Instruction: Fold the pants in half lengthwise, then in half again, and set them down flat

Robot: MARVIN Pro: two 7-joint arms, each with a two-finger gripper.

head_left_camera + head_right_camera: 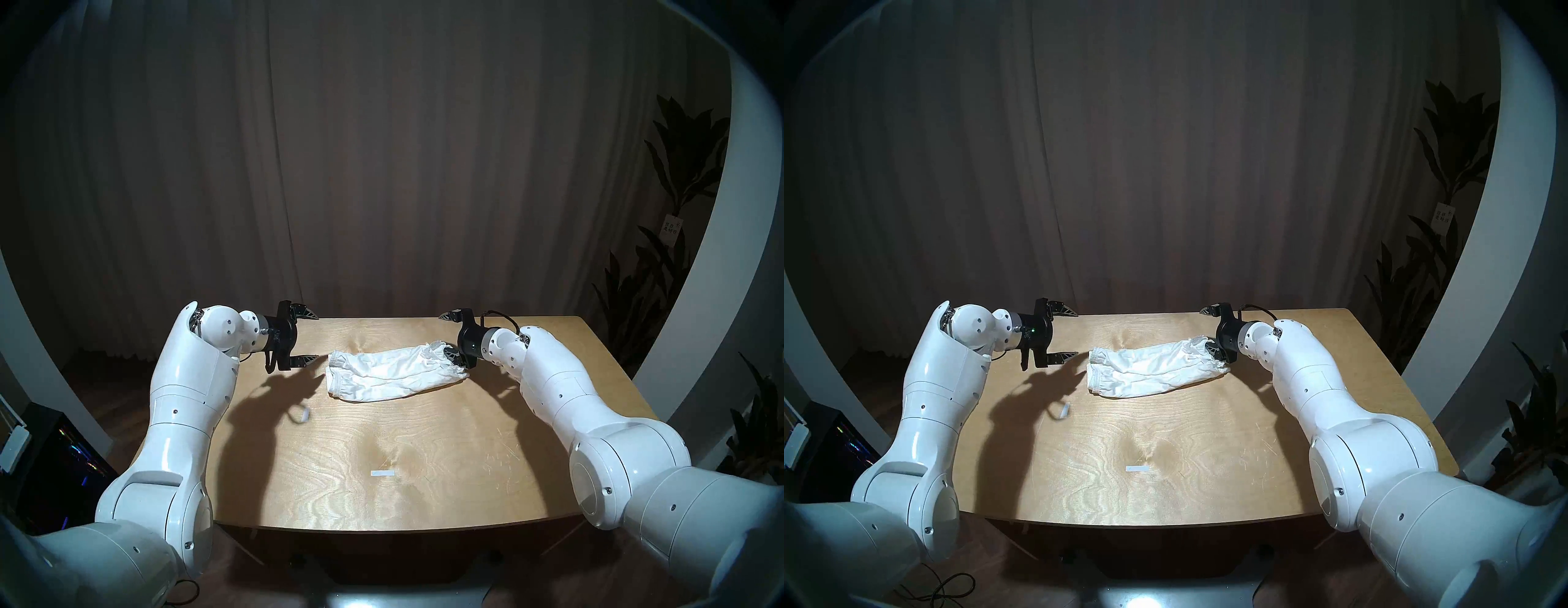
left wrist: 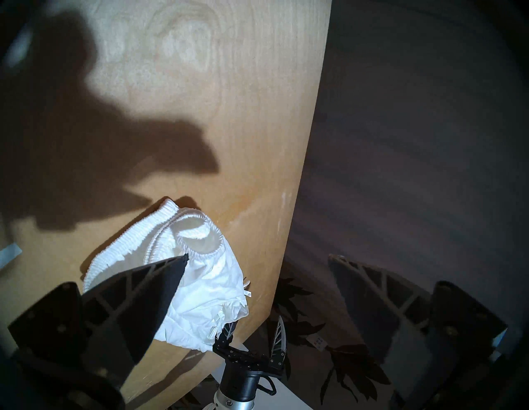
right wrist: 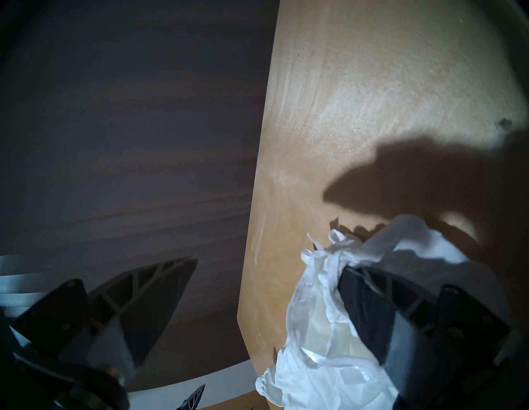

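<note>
Both grippers stood open at either end of the white pants on the wooden table.

At 9 o'clock of the garment the left gripper (image 1: 306,337) hung above the table (image 1: 424,458) with its jaws spread wide, empty, its lower finger just beside the elastic waistband. A small white tape strip (image 1: 305,415) lay at 7 o'clock of the pants, another tape strip (image 1: 382,473) at 6 o'clock, well apart. The pants (image 1: 392,373) lay folded into a long wrinkled band across the far middle of the table. At their 3 o'clock the right gripper (image 1: 449,333) was spread open, its lower finger against the ruffled hem, clamping nothing.
</note>
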